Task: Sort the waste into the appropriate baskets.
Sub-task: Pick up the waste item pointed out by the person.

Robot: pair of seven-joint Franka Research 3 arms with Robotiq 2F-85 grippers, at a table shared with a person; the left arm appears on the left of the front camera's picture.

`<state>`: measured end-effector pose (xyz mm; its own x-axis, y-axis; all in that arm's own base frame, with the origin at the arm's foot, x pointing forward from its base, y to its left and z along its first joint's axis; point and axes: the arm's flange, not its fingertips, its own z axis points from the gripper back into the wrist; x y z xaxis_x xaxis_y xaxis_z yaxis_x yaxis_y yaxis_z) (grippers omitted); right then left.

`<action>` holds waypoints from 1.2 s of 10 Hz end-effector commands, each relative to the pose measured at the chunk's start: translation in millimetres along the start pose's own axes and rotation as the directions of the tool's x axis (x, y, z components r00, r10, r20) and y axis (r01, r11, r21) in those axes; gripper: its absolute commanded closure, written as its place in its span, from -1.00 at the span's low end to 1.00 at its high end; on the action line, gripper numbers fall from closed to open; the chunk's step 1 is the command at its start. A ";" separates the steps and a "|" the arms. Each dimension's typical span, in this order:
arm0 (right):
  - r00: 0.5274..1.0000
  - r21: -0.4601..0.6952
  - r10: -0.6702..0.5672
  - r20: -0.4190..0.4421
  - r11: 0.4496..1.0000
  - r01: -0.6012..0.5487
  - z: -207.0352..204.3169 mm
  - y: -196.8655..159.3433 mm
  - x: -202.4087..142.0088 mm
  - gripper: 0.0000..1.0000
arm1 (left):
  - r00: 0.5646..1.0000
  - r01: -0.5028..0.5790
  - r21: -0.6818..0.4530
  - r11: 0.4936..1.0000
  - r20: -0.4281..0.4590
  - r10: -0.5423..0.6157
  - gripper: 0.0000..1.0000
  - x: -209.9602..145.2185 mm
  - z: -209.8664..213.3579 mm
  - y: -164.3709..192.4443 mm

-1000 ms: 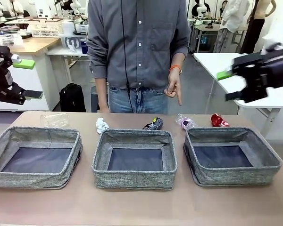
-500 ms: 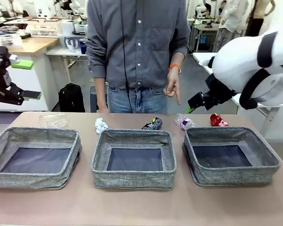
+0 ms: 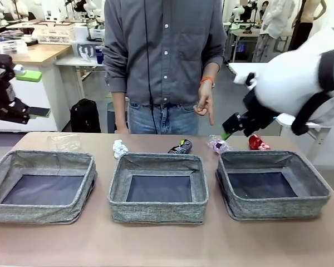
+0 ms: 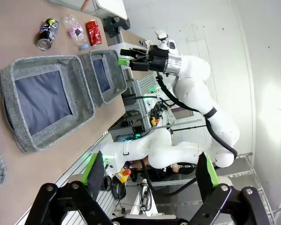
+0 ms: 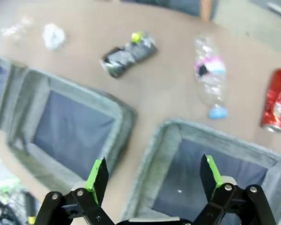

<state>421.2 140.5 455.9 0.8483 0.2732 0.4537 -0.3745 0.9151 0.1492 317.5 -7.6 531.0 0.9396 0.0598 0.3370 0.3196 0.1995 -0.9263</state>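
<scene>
While a person (image 3: 161,55) in a grey shirt is standing at the far edge of the table (image 3: 156,239), five pieces of waste are lying in a row along that edge, none yet in a basket. They are a clear plastic cup (image 3: 64,142) toward the far left corner, a crumpled white paper ball (image 3: 120,148), a crushed black can (image 3: 181,147), a clear plastic bottle (image 3: 217,144) with a pinkish label, and a crushed red can (image 3: 258,142) toward the far right. The left basket (image 3: 44,156), middle basket (image 3: 158,159) and right basket (image 3: 273,156) are sitting side by side across the table's middle. All are showing bare dark bottoms, tops open to take whatever is dropped in from above. The right gripper (image 5: 153,174) is hanging over the table's far right part, near the bottle and the red can. Its green-padded jaws are spread wide and holding nothing, apparently lining up a first pick on that side. The left gripper (image 4: 151,171) is hovering off the table's left edge, jaws likewise wide apart and empty, seemingly out of its partner's way. The person's hand (image 3: 205,105) is pointing a finger downward, toward the waste row, it seems. No brand is reading clearly: the black can is showing only a yellow-green mark, and the bottle's label print is too small.
</scene>
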 end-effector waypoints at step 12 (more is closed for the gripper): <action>0.983 -0.110 0.058 -0.175 0.991 -0.078 -177.5 -68.5 120.3 -1.00 | 1.000 0.024 -0.021 0.999 0.003 -0.024 -1.00 2.2 -0.7 -1.1</action>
<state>604.3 165.7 350.2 0.8963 0.3342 0.2915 -0.3612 0.9315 0.0426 317.9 -7.4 530.8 0.9395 0.0596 0.3372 0.3199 0.1986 -0.9264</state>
